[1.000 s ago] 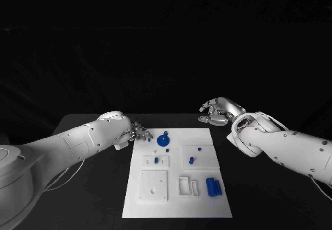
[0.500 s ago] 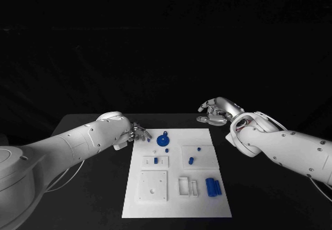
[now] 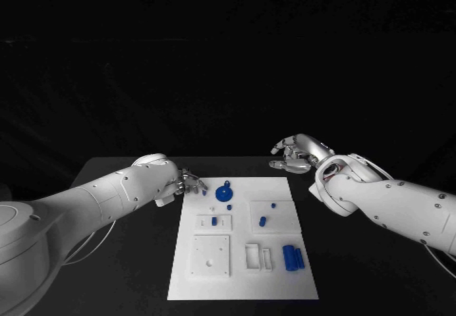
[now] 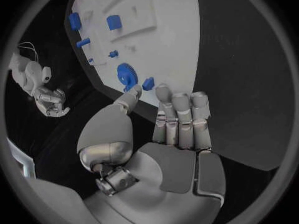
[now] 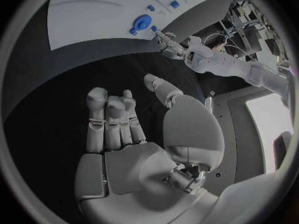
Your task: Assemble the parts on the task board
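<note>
Near edge of task board (image 3: 190,284): two blue cylinders (image 3: 294,257) lie side by side at board's 5 o'clock, just beside a white slotted holder (image 3: 258,256); a square white plate (image 3: 210,255) sits at 7 o'clock. Mid board: two raised white blocks, each carrying small blue pegs (image 3: 215,220). Far edge: blue gear (image 3: 223,193) at 11 o'clock, with a small blue block (image 4: 148,83) just beside it.

Left hand (image 3: 187,182) hangs at the board's far-left corner, fingers (image 4: 181,115) bent and together, thumb tip close to the small block and gear; holds nothing, contact not clear. Right hand (image 3: 300,153) is past the board's far-right corner over the black worktop (image 3: 352,263), well apart from every part, fingers curled in loosely, nothing in them.

Step in hand, judged: left hand picking the gear or small block. To do it well: pinch one part only, thumb against fingertip, lift straight so the neighbour isn't nudged. Risk: pushing parts off the board edge.
</note>
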Action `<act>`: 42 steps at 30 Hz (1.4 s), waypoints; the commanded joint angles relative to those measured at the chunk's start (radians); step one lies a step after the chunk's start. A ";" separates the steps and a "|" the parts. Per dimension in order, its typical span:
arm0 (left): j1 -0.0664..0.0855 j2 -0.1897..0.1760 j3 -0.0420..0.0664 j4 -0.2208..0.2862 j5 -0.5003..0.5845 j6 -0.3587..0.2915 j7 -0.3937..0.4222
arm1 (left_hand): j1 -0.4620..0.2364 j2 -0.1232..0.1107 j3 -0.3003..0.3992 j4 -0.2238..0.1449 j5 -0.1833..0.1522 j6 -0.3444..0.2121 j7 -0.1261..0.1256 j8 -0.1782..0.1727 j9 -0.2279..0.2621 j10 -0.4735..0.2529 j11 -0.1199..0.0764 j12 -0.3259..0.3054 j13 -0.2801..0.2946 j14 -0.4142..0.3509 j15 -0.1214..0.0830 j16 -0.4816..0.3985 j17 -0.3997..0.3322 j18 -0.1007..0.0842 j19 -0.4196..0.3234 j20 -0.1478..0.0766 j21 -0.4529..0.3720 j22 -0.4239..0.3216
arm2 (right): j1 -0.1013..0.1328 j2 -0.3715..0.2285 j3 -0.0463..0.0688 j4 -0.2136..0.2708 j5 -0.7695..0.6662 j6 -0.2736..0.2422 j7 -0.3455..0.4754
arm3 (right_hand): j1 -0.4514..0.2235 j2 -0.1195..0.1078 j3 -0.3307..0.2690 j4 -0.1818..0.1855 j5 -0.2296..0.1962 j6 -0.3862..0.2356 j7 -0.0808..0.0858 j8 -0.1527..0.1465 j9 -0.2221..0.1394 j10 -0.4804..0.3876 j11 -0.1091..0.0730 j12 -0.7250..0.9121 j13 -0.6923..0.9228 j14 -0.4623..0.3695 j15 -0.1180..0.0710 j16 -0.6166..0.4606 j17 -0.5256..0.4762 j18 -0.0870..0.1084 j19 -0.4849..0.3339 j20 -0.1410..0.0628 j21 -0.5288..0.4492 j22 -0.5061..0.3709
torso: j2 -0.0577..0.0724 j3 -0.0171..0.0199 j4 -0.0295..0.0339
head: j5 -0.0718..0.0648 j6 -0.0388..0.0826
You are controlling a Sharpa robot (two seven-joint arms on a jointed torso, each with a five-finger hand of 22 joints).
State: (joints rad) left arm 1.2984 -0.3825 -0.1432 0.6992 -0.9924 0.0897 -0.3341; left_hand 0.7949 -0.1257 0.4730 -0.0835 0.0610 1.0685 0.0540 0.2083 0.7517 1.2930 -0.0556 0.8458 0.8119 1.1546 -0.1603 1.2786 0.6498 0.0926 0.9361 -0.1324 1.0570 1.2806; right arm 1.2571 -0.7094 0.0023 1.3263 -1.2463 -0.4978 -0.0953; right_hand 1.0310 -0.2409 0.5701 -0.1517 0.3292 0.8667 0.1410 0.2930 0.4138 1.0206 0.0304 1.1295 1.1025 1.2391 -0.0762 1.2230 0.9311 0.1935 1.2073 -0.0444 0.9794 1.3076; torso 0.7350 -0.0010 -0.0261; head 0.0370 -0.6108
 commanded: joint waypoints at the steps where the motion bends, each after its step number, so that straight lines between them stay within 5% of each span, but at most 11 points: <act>1: -0.004 0.007 0.000 -0.008 0.036 0.020 0.016 | 0.003 0.011 -0.007 -0.004 -0.005 -0.016 0.004 -0.009 -0.003 -0.008 0.001 0.002 -0.001 -0.005 0.000 0.005 -0.001 -0.015 -0.009 -0.113 -0.005 0.002 | 0.000 0.002 0.000 0.000 -0.007 0.009 0.010 | 0.007 0.000 0.000 0.003 0.004 0.001 0.005 0.001 -0.001 -0.007 0.002 0.006 -0.002 0.000 -0.001 -0.006 0.002 0.068 -0.001 -0.009 -0.004 0.012 | 0.000 -0.0004 -0.0005 | 0.001 -0.001; 14: -0.008 0.011 0.000 -0.016 0.064 0.020 0.026 | 0.011 0.023 -0.010 -0.012 -0.004 -0.021 0.006 -0.012 -0.005 -0.008 0.003 0.004 -0.002 -0.005 0.002 0.007 -0.001 -0.016 -0.009 -0.114 -0.004 0.004 | 0.000 0.001 0.000 0.000 -0.007 0.009 0.010 | 0.008 0.000 0.000 0.003 0.004 0.001 0.005 0.001 -0.001 -0.007 0.002 0.006 -0.002 0.000 -0.001 -0.006 0.002 0.068 0.000 -0.009 -0.004 0.012 | 0.001 -0.0001 -0.0001 | -0.003 -0.001; 27: -0.008 0.010 0.001 -0.016 0.081 0.018 0.030 | 0.059 0.082 -0.009 -0.068 0.009 -0.041 0.014 -0.024 -0.012 -0.011 0.010 0.009 -0.004 -0.008 0.009 0.011 -0.003 -0.019 -0.013 -0.110 -0.003 0.010 | 0.000 0.002 0.000 -0.001 -0.007 0.010 0.010 | 0.008 0.000 0.000 0.003 0.004 0.001 0.005 0.001 -0.001 -0.007 0.002 0.007 -0.002 0.000 -0.001 -0.006 0.002 0.068 0.000 -0.009 -0.004 0.012 | 0.000 0.0004 -0.0006 | -0.003 -0.001; 42: -0.008 0.011 0.001 -0.017 0.090 0.016 0.031 | 0.057 0.082 -0.015 -0.077 0.011 -0.045 0.015 -0.027 -0.014 -0.011 0.011 0.010 -0.005 -0.009 0.010 0.012 -0.003 -0.020 -0.013 -0.109 -0.004 0.011 | 0.000 0.001 0.000 -0.001 -0.007 0.012 0.009 | 0.009 0.000 0.000 0.003 0.004 0.002 0.005 0.001 -0.001 -0.007 0.002 0.007 -0.003 0.000 -0.001 -0.006 0.002 0.068 0.000 -0.009 -0.004 0.012 | 0.001 0.0000 0.0003 | -0.003 0.001</act>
State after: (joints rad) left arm 1.2906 -0.3745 -0.1428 0.6823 -0.9139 0.0973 -0.3147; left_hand 0.8527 -0.0499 0.4592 -0.1551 0.0667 1.0425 0.0587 0.1852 0.7386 1.2857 -0.0486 0.8511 0.8089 1.1504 -0.1529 1.2863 0.6479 0.0925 0.9273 -0.1305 1.0570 1.2906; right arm 1.2571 -0.7087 0.0023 1.3248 -1.2465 -0.4976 -0.0947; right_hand 1.0310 -0.2408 0.5701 -0.1517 0.3292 0.8697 0.1398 0.2931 0.4138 1.0206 0.0304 1.1334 1.1004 1.2391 -0.0762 1.2230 0.9317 0.1935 1.2072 -0.0442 0.9794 1.3074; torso 0.7354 -0.0007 -0.0262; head 0.0344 -0.6100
